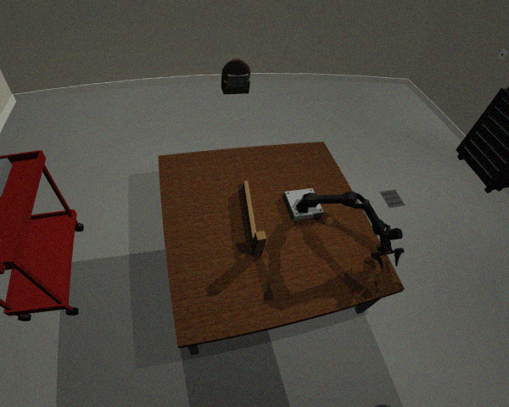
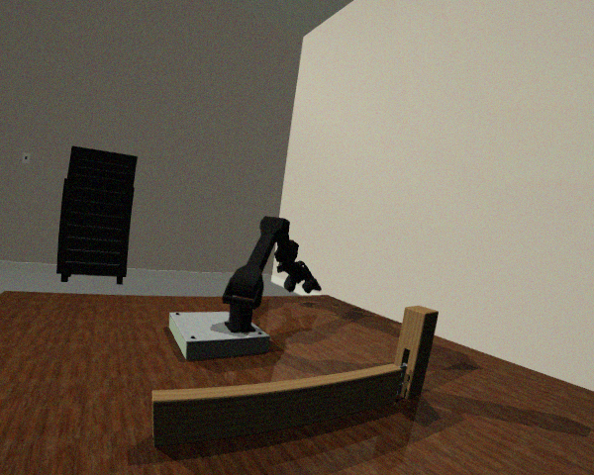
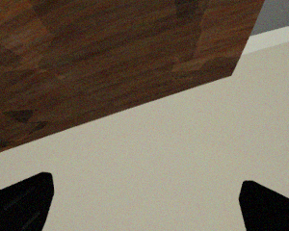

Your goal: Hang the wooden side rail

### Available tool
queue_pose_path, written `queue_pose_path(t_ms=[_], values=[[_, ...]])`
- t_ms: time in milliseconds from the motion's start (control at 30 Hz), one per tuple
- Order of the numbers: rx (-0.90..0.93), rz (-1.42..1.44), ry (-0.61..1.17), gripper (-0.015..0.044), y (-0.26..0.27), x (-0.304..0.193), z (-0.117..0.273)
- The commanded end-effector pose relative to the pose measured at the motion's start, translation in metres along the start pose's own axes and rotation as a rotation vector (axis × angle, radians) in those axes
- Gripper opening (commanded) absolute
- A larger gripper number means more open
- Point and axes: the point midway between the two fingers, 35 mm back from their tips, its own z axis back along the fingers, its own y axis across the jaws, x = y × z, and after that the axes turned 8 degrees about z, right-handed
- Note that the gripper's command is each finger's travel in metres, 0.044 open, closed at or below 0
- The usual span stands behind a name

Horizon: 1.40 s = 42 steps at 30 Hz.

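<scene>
The wooden side rail point(image 1: 249, 208) point(image 2: 282, 404) stands on its long edge, its far end down on the table point(image 1: 210, 184) point(image 2: 72, 388). Its other end meets the upright headboard post point(image 1: 260, 236) point(image 2: 415, 334) at the slotted face. Bits of steel hook point(image 2: 404, 372) show in the narrow gap between rail end and post, below the dark top of the slot point(image 2: 406, 356). The pins are hidden, and I cannot tell how the hooks sit on them. My gripper point(image 1: 388, 264) point(image 2: 304, 289) point(image 3: 147, 189) is open and empty, well away from rail and post, above the table's side edge.
The arm's pale base plate point(image 1: 296, 197) point(image 2: 205, 327) stands on the table beside the rail. A red cart point(image 1: 41, 263) and a black cabinet point(image 1: 494, 144) point(image 2: 96, 215) stand on the floor away from the table.
</scene>
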Motion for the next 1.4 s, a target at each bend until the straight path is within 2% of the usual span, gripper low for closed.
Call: queue_pose_path(t_ms=[0,200,533,700,1033,1367], values=[[0.0,-0.001,0.0,0.0426,-0.001,-0.002,0.001],[-0.001,-0.023,0.009,0.044,-0.02,-0.048,0.018],[-0.001,-0.075,0.026,0.044,-0.039,-0.158,0.081],[-0.015,-0.09,0.038,0.044,-0.04,-0.16,0.079],[0.085,-0.455,0.078,0.044,0.062,-0.204,0.031],[0.166,-0.873,0.173,0.044,0.18,-0.237,0.011]])
